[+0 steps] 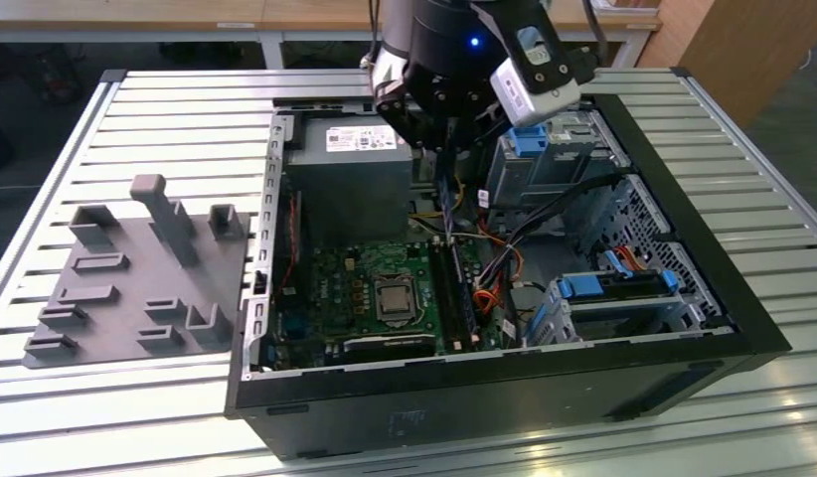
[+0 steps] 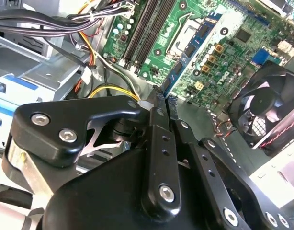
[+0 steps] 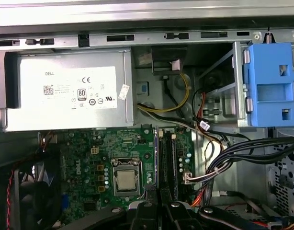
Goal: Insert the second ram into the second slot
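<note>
Exterior view: black two-finger gripper (image 1: 440, 147) hangs over the middle of the open black computer case (image 1: 488, 407). Second wrist view: it clamps the second ram (image 2: 187, 48), a thin blue circuit-board stick, above the green motherboard (image 2: 219, 52). First wrist view: stick runs edge-on alongside the long black memory slots (image 3: 169, 153); good seating likely needs it upright and parallel to the slot

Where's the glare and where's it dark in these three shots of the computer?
Exterior view: the ribbed metal table shines pale while the open black computer case is dim inside. Second wrist view: highlights gleam on the black gripper, its jaws shut on the thin blue ram stick. First wrist view: the silver power supply box is bright, the black fan sits in shadow.
</note>
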Available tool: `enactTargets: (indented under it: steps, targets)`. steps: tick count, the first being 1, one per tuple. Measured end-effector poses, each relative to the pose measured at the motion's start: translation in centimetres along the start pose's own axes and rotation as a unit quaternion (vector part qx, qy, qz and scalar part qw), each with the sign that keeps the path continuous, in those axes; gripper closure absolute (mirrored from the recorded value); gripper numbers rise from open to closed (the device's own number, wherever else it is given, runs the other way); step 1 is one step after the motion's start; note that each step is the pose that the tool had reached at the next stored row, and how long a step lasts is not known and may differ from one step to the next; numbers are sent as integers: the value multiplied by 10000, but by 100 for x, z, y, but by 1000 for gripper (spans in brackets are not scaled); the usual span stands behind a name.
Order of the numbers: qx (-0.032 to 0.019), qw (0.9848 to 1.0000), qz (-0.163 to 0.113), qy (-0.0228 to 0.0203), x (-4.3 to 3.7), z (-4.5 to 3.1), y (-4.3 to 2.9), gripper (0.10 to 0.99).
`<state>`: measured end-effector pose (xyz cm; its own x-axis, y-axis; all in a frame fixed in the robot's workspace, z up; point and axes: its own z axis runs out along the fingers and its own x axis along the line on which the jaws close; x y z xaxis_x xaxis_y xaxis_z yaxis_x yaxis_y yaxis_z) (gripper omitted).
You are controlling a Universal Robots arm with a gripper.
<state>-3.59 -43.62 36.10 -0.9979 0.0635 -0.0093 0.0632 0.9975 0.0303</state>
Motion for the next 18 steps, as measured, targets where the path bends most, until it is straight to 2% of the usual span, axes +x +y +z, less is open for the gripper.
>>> enactTargets:
  steps: [18]
  targets:
    - [-1,10000,-4,0,-1,70,-28,949]
